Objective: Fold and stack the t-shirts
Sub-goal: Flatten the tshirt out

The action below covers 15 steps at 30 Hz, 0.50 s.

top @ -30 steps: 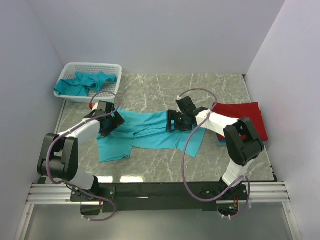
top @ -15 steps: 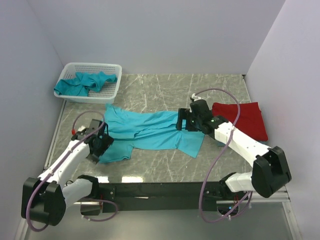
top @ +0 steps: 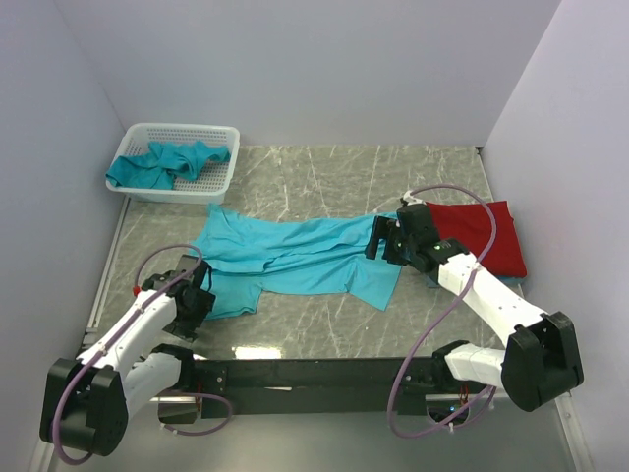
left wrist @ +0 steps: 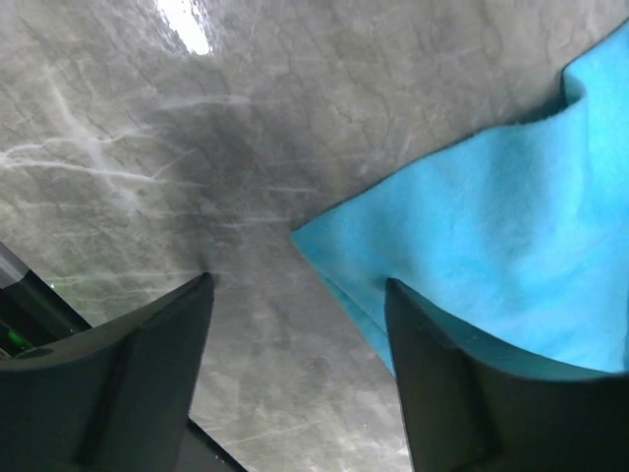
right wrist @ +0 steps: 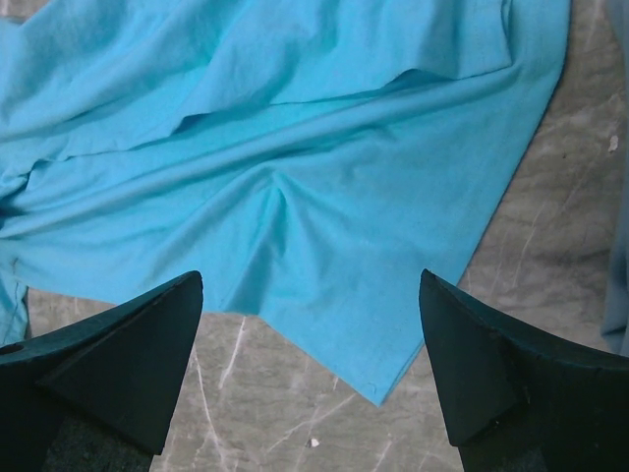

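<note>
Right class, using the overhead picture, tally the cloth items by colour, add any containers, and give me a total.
Teal: 2, a spread teal t-shirt and a teal bundle in the basket, which may hold more than one shirt
Red: 1, a folded red t-shirt
Blue: 1, a folded blue cloth under the red t-shirt
White basket: 1
Total: 5

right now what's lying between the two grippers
The teal t-shirt, spread out flat, fills the stretch between the left gripper and the right gripper. The top view shows it, with nothing else lying there.
</note>
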Motion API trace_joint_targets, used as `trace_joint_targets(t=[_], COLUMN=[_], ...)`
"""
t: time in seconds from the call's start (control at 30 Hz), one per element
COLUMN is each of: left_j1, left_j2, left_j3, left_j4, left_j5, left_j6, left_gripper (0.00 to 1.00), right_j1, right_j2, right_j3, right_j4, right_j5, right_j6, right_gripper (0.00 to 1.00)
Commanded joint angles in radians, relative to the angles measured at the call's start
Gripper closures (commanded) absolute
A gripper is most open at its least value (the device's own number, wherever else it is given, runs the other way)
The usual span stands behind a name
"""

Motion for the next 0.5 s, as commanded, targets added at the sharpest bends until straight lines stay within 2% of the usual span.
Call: trace_joint_targets(t=[0.0, 0.2, 0.27, 0.3, 0.37, 0.4, 0.47], left_j1=[0.025, 0.058, 0.064, 0.065, 0.068, 0.068, 0.068], left_j2=[0.006, 0.111, 0.144, 0.154, 0.175, 0.178, 0.186], left_j3=[-0.02, -0.003, -0.003, -0.004, -0.004, -0.003, 0.0], left_j4=[0.065, 0.131, 0.163, 0.172, 0.186, 0.188, 0.191], left_j5=[-0.037, -0.021, -0.003, 0.003, 0.011, 0.009, 0.0], left_j6=[-0.015, 0.053, 0.077, 0.082, 0.099, 0.102, 0.113], left_gripper=[0.27, 0.4, 0.48, 0.57, 0.67, 0.82, 0.91], right_j1=[-0.007, -0.007, -0.007, -0.005, -0.007, -0.007, -0.005], right_j2=[-0.02, -0.024, -0.029, -0.037, -0.044, -0.055, -0.064], right_j3=[0.001, 0.002, 0.001, -0.001, -0.007, -0.016, -0.027], right_j4=[0.013, 0.0, -0.009, -0.014, -0.029, -0.036, -0.057], right_j5=[-0.01, -0.01, -0.01, -0.009, -0.009, -0.007, -0.009], right_j6=[0.003, 0.009, 0.012, 0.013, 0.018, 0.02, 0.026], right_gripper=[0.03, 0.03, 0.03, 0.04, 0.04, 0.04, 0.04])
